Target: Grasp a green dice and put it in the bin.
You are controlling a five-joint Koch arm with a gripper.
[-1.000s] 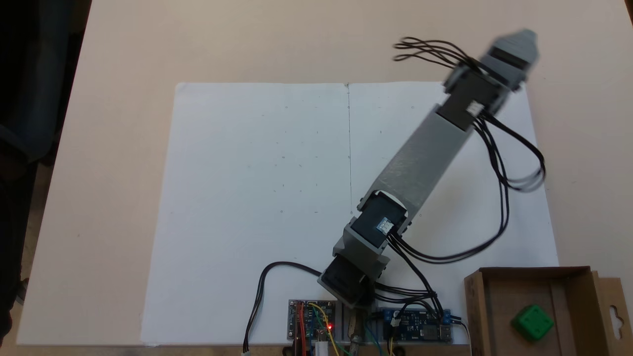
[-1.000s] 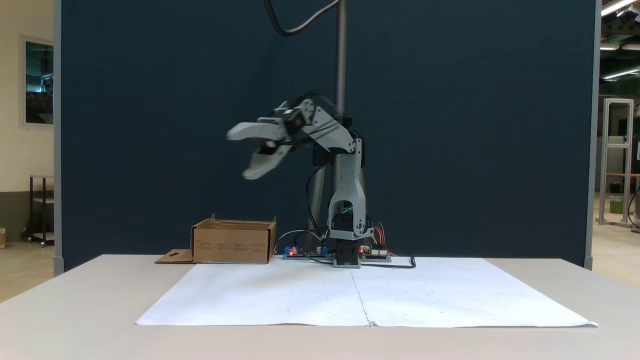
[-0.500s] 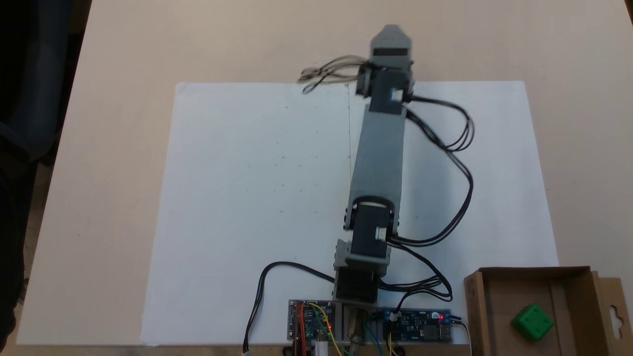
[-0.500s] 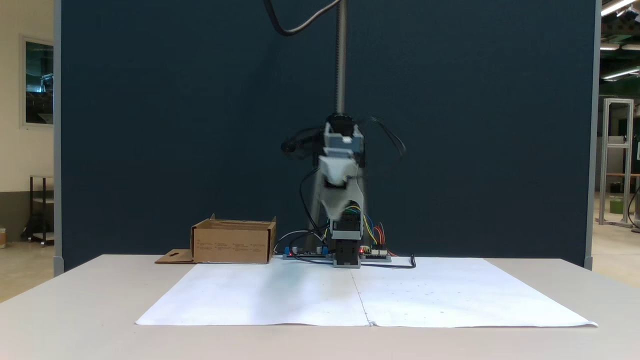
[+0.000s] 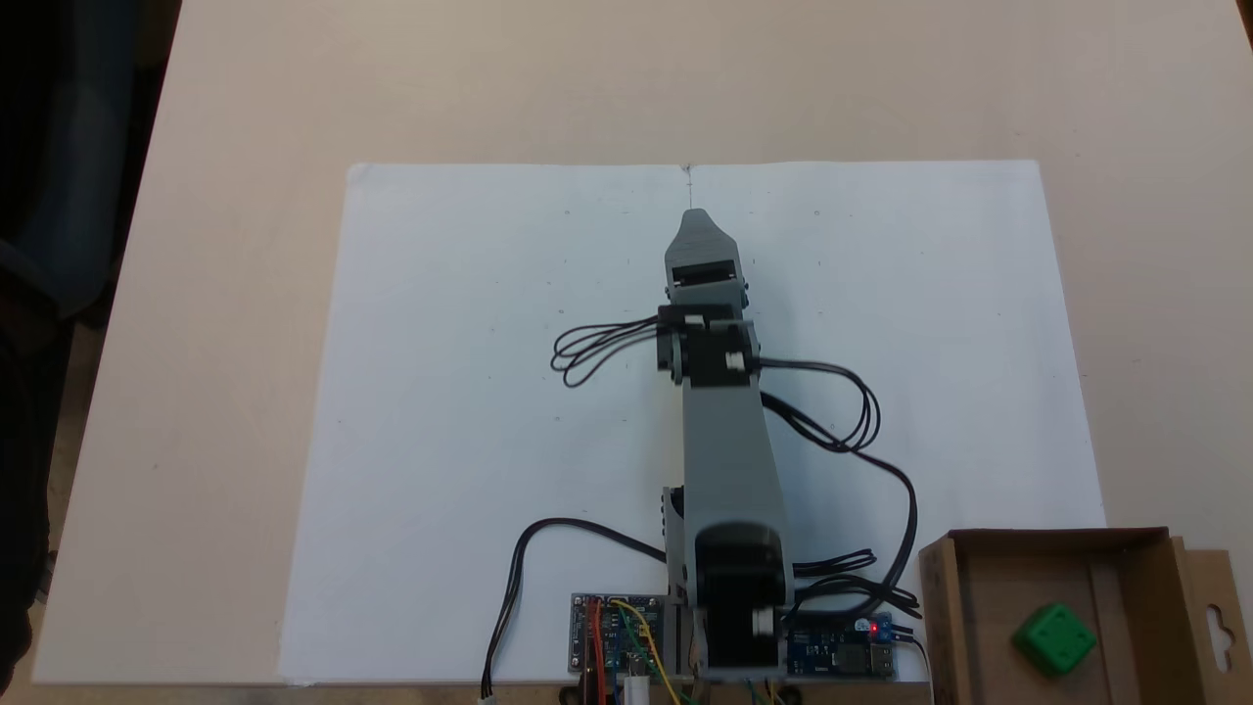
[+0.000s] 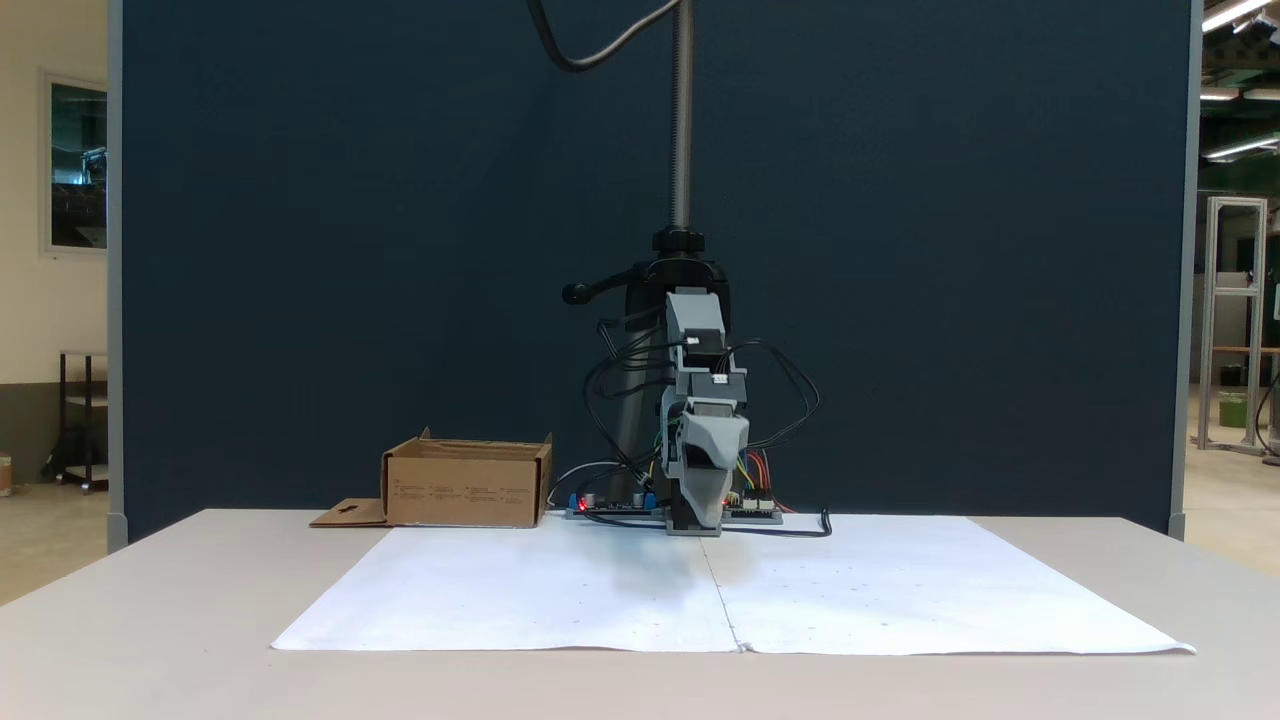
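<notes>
White paper covers the middle of my tan table, and my gripper hangs low over its centre crease, well apart from the bin at the lower right corner in a fixed view; its jaws line up one behind the other for both cameras, so I cannot tell whether they are spread or pressed together. The green dice already lies on the bin's floor, so I judge the job done. My main worry is the loose black cables looping toward the bin, which could snag its wall and drag or tip it if I swing that way.
</notes>
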